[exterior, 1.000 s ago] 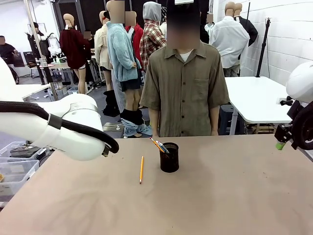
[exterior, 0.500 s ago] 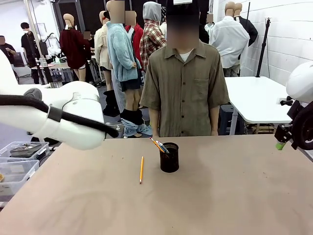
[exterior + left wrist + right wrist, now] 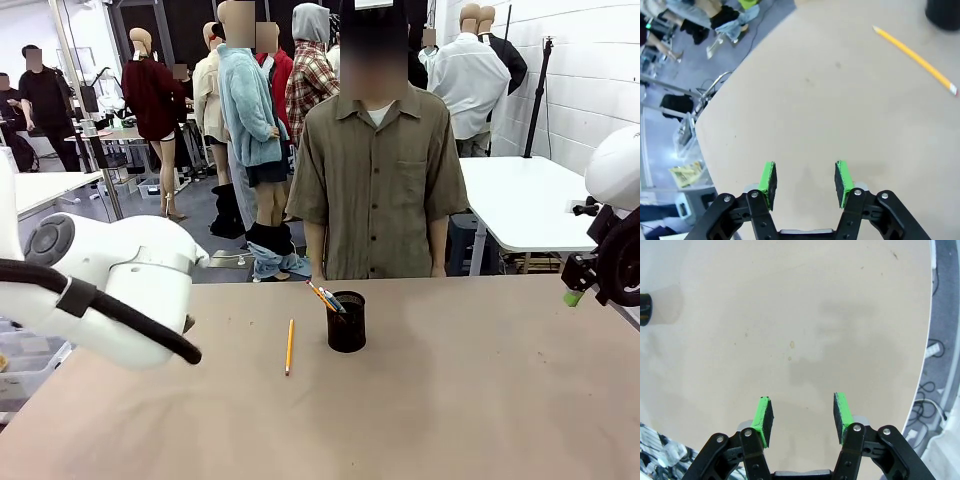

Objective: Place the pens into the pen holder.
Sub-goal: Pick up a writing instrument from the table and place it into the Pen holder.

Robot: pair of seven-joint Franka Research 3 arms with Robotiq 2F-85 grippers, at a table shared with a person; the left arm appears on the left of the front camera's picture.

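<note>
A black mesh pen holder [image 3: 347, 322] stands mid-table in front of the person, with two pens [image 3: 324, 297] leaning out of it to the left. A yellow pencil [image 3: 289, 346] lies flat on the table just left of the holder. In the left wrist view the pencil [image 3: 915, 60] lies far ahead to the upper right, near the holder [image 3: 944, 12]. My left gripper [image 3: 805, 176] is open and empty above bare table. My right gripper [image 3: 802, 414] is also open and empty over bare table, with the holder [image 3: 644, 309] at that view's left edge.
My left arm [image 3: 110, 285] bulks over the table's left side. The right arm [image 3: 612, 250] stays at the right edge. The person [image 3: 376, 170] stands at the far side with hands down. Plastic bins [image 3: 25, 355] sit off the left edge.
My left arm has drawn back to the left and lower in the front view. The right arm, pencil and holder have not moved.
</note>
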